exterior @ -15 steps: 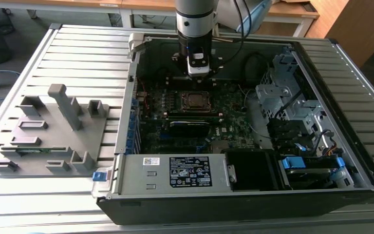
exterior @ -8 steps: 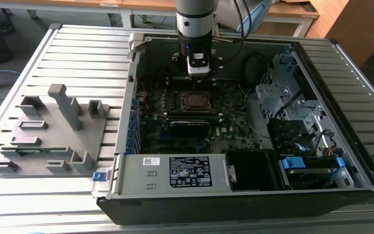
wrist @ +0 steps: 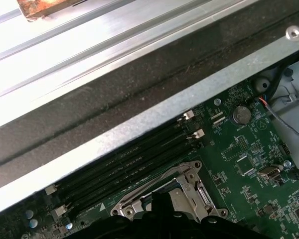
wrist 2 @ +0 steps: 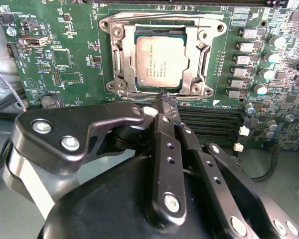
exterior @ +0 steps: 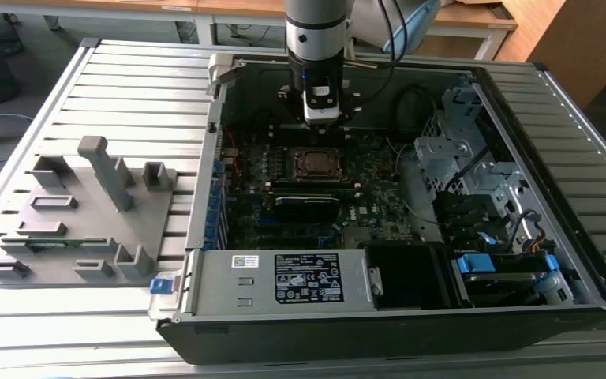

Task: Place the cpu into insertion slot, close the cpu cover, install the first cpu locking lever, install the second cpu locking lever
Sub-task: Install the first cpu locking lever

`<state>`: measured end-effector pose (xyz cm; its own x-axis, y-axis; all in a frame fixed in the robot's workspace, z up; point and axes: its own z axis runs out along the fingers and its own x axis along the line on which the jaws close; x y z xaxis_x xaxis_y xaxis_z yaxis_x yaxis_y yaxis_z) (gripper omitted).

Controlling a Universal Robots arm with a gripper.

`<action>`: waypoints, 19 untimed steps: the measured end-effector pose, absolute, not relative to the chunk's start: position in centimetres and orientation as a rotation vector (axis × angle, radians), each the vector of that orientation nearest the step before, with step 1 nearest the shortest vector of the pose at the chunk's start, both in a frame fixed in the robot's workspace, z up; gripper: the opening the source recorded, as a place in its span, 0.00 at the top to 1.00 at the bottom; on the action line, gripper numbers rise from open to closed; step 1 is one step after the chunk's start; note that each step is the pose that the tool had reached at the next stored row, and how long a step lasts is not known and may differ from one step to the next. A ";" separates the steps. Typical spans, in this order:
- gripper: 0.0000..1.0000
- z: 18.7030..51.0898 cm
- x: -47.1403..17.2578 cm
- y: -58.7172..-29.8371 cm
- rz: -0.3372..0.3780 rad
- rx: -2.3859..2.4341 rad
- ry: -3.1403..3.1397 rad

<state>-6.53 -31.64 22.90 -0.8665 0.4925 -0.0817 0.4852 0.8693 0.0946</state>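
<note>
In the second wrist view the cpu (wrist 2: pixel 159 56), a grey-silver square chip, lies flat in the insertion slot (wrist 2: pixel 112 28). The cpu cover (wrist 2: pixel 195 64), a silver frame, lies down around the chip, whose top shows through its window. My gripper (wrist 2: pixel 165 101) is shut, its black fingertips together at the socket's near edge, just off the cover. They pinch no locking lever. In the exterior view the gripper (exterior: pixel 321 118) hangs inside the open computer case, just behind the cpu (exterior: pixel 314 163). The first wrist view shows the cover's corner (wrist: pixel 185 185).
Black memory slots (wrist: pixel 124 164) run beside the socket, between it and the case's metal wall (wrist: pixel 154 117). Capacitors (wrist 2: pixel 269 57) and cables (exterior: pixel 413 103) crowd the board. A power supply (exterior: pixel 282 276) and drive bays (exterior: pixel 461 158) fill the case. A grey fixture (exterior: pixel 82 213) stands at the exterior view's left.
</note>
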 end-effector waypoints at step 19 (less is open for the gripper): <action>0.89 22.9 -6.5 -31.6 0.086 0.787 2.993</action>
<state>-6.53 -31.64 22.89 -0.8698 0.4925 -0.0298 0.4899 0.8693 0.0655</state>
